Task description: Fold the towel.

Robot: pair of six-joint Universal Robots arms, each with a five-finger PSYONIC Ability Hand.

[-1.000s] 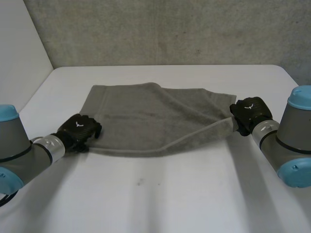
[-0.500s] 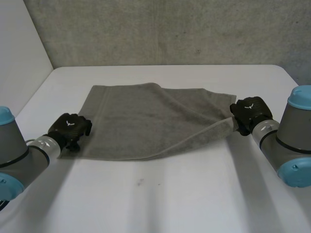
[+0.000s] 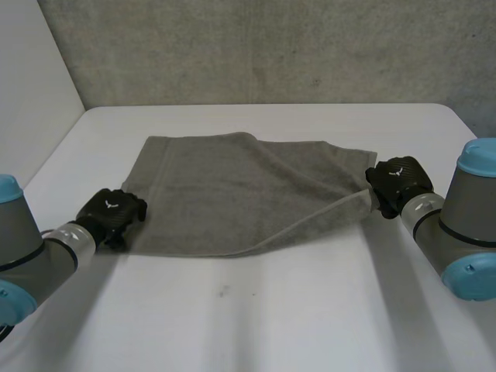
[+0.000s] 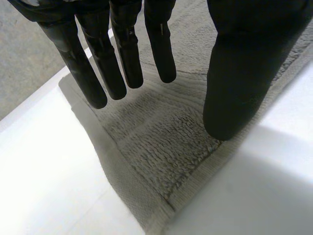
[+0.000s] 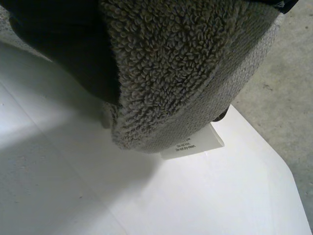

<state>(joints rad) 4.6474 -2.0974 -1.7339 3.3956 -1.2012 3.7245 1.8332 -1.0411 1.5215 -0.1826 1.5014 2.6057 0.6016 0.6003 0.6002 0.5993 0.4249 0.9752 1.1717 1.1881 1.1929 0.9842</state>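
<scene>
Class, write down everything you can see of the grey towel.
The towel is grey terry with a hemmed border, lying mostly flat on the white table. The right robot hand grips its near right corner, raised, a white label hanging there. The left robot hand, open, is over its near left corner.

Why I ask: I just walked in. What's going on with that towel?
A two-armed robot is folding a grey towel on a white table. Its right hand grips the towel's near right corner, raised a little off the table, with the care label hanging below. Its left hand is open, fingers straight, over the near left corner, holding nothing.
</scene>
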